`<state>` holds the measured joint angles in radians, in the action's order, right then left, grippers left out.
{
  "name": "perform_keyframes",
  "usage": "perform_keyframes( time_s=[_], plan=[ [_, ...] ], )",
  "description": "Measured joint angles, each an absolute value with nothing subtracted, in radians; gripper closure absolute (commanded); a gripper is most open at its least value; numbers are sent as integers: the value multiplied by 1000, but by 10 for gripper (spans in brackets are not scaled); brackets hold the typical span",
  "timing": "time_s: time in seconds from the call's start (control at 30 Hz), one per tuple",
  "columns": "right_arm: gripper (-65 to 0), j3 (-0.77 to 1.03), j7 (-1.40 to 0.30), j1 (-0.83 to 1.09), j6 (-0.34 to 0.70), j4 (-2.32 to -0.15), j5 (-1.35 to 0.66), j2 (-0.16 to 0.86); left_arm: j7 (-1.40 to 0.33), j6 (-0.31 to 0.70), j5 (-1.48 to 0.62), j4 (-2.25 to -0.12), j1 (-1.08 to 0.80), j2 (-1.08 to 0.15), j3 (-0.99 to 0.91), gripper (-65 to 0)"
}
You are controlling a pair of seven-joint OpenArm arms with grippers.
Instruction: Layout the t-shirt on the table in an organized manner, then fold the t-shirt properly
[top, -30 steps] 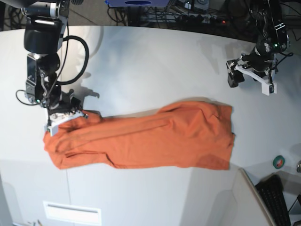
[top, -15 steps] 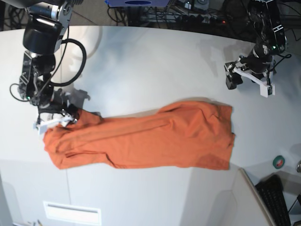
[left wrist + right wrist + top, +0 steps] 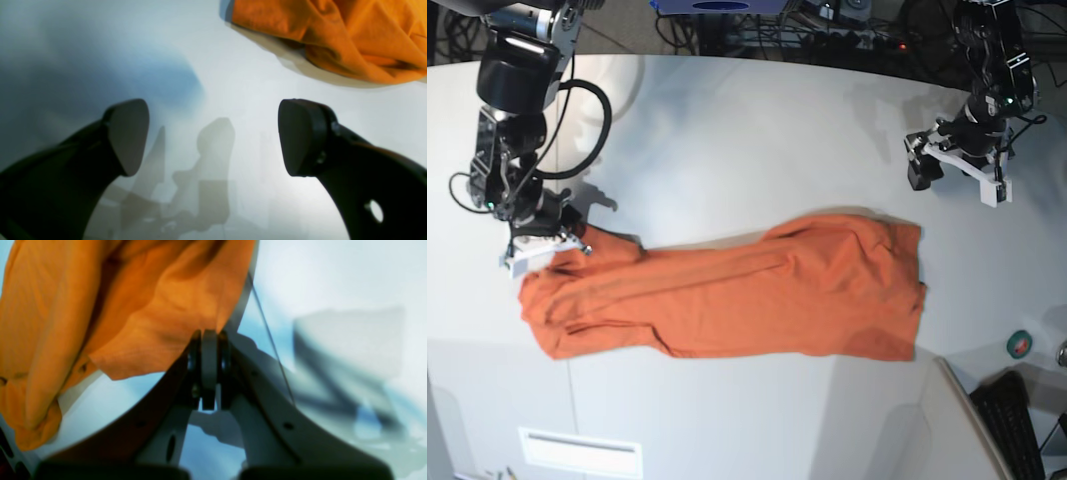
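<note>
t-shirt: orange (image 3: 737, 300), bunched lengthwise, nearer the tabletop's (image 3: 727, 415) white-slotted edge
right gripper: (image 3: 209, 370) jaws together at the shirt's edge; grip on cloth unclear
left gripper: (image 3: 213, 138) wide, nothing between, apart from shirt
edges: curved rim beside the green-red disc (image 3: 1019, 344)
room: bare surface beyond the shirt, between the arms

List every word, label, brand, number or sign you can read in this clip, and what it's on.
No text can be read on anything, the orange t-shirt included.
The white panel at the table's lower left shows no legible lettering.
</note>
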<state>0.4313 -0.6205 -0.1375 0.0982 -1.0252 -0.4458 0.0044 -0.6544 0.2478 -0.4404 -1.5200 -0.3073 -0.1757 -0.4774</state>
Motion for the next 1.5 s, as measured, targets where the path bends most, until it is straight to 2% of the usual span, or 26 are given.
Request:
perform_keyframes(
  time_s=[0.13, 0.27, 0.4, 0.6, 0.7, 0.9, 1.1, 1.23, 1.3, 1.4, 1.5],
  plan=[
    [0, 431, -623, -138, 98, -1025, -446, 4, -651, 249, -433, -1422, -215, -173, -472, -578],
    [0, 431, -620, -138, 98, -1025, -447, 3, -542, 248, -436, -1314, -143, -185, -448, -578],
    [0, 430, -620, -137, 98, -1025, -446, 2, -545, 250, -445, -1238, -91, -188, -375, -578],
    [0, 429, -624, -138, 99, -1025, -446, 2, -525, 247, -442, -1124, 9, -160, -379, -578],
    [0, 429, -625, -137, 99, -1025, -449, 2, -512, 244, -455, -1106, 35, -121, -383, -578],
    [0, 427, -626, -137, 99, -1025, -449, 6, -535, 247, -682, -1097, 28, -112, -414, -576],
    [0, 427, -632, -138, 99, -1025, -450, 19, -535, 224, -637, -1104, 97, -117, -372, -576],
    [0, 427, -631, -138, 99, -1025, -447, 19, -538, 129, -648, -1128, 129, -102, -261, -576],
    [0, 427, -630, -138, 99, -1025, -447, 19, -547, 114, -637, -1164, 120, -93, -231, -576],
    [0, 427, -630, -138, 99, -1025, -446, 19, -542, 107, -635, -1184, 142, -69, -209, -576],
    [0, 427, -631, -137, 99, -1025, -450, 19, -541, 112, -636, -1106, 219, -58, -155, -576]
  ],
)
